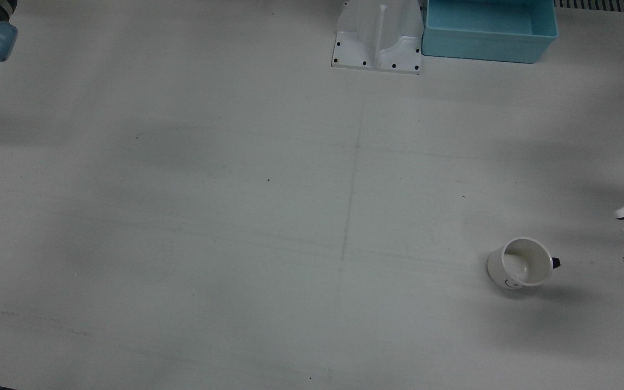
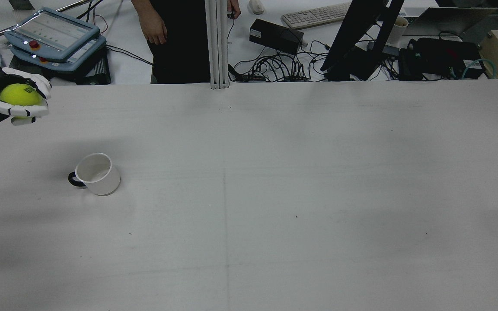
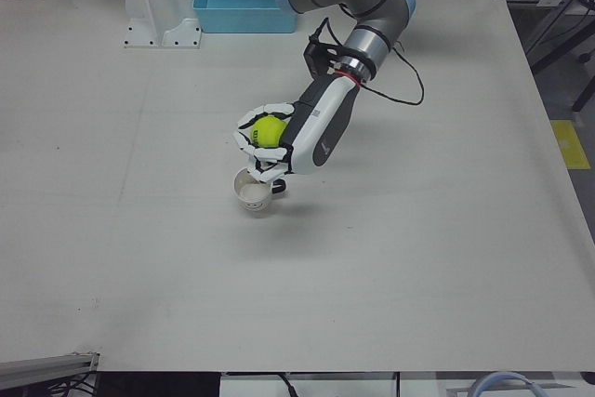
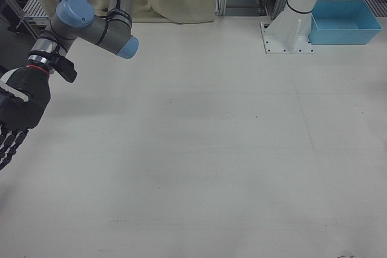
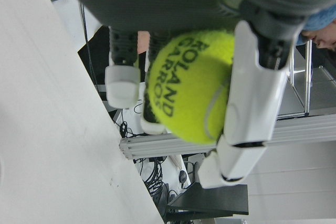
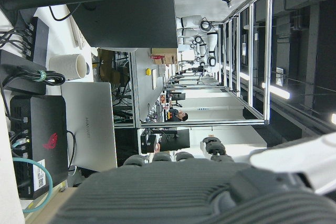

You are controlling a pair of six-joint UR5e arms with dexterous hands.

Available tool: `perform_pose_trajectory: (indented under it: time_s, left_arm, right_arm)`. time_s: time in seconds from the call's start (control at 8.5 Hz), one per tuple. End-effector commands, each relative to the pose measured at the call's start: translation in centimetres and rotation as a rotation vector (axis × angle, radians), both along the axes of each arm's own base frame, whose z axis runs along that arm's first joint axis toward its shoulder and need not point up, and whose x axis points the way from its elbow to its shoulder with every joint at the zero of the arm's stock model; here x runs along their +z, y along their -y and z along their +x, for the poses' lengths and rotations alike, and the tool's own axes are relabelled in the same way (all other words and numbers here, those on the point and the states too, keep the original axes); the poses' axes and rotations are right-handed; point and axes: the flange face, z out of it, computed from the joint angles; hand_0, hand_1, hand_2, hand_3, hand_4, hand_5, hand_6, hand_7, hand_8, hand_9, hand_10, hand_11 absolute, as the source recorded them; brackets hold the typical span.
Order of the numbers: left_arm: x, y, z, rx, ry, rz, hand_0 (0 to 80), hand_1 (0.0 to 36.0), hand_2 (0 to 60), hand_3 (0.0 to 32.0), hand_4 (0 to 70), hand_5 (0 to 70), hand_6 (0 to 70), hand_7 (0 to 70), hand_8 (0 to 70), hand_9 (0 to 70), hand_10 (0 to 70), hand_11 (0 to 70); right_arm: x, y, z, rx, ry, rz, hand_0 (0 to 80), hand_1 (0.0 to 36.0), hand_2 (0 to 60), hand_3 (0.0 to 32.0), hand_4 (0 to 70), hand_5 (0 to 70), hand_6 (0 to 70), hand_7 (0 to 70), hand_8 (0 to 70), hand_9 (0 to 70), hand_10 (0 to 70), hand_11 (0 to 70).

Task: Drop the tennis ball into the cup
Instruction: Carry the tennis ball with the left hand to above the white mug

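A yellow-green tennis ball (image 2: 15, 94) sits in my left hand (image 2: 20, 103), whose white fingers are closed around it. The hand holds it in the air above the table, up and to the far left of the cup in the rear view. The white cup (image 2: 95, 173) with a black handle stands upright and empty on the table. In the left-front view the ball (image 3: 270, 129) and hand (image 3: 271, 144) hang just above the cup (image 3: 253, 191). The left hand view shows the ball (image 5: 191, 85) close up between the fingers. My right hand (image 4: 13, 128) hangs empty, fingers spread, at the right-front view's left edge.
A blue bin (image 1: 485, 27) stands beside the white arm pedestal (image 1: 378, 38) at the robot's side of the table. A teach pendant (image 2: 52, 36), cables and a person (image 2: 167, 39) are beyond the far table edge.
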Motion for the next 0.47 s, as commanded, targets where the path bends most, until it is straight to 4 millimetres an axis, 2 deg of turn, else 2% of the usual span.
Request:
perform_pose_trajectory:
  time_s: [0.0, 0.12, 0.35]
  left_arm:
    - [0.33, -1.68, 5.62, 0.09, 0.011, -0.004, 71.4, 36.0, 60.0, 0.0, 69.4, 24.0, 35.1, 70.0, 62.7, 70.0, 70.0, 70.0]
    - [0.58, -1.6, 5.75, 0.084, 0.027, 0.008, 71.8, 36.0, 60.0, 0.0, 68.8, 24.0, 34.9, 70.0, 62.4, 70.0, 70.0, 70.0]
    - [0.88, -1.54, 6.46, 0.093, 0.029, 0.014, 77.9, 36.0, 60.0, 0.0, 66.6, 24.1, 34.6, 70.0, 61.7, 70.0, 70.0, 70.0]
  right_arm:
    - [0.0, 0.0, 0.02, 0.0, 0.0, 0.0, 0.0, 0.0, 0.0, 0.0, 0.0, 0.0, 0.0, 0.0, 0.0, 0.0, 0.0, 0.0]
    - [0.0, 0.01, -0.06, -0.001, 0.0, 0.0, 0.0, 0.0, 0.0, 0.0, 0.0, 0.0, 0.0, 0.0, 0.0, 0.0, 0.0, 0.0]
    - [0.0, 0.01, -0.06, -0.001, 0.0, 0.0, 0.0, 0.0, 0.0, 0.0, 0.0, 0.0, 0.0, 0.0, 0.0, 0.0, 0.0, 0.0]
